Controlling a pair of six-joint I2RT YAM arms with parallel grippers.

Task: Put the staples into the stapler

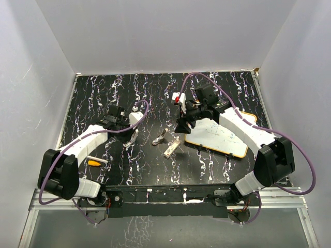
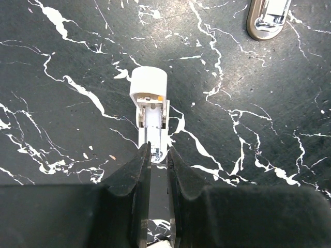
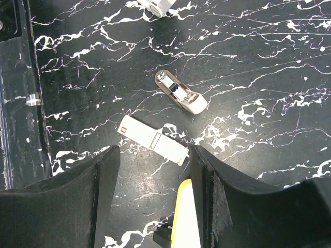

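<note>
We found the left gripper (image 2: 158, 153) clamped on the white stapler (image 2: 149, 93); the right gripper (image 3: 154, 154) fingers stood apart over the staples (image 3: 154, 141).

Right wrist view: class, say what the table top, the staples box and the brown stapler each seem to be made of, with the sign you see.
Table top: matt black with white veins; marble look, perhaps printed laminate.
Staples box: matt cream, flat faces; card or plastic, unclear.
Brown stapler: smooth taupe shell, likely plastic; mirror-bright inner part, probably chromed metal.

Bright, even overhead light, soft shadows, sharp tabletop (image 2: 62, 62); the left gripper (image 2: 158, 152) looms dark and slightly blurred.
</note>
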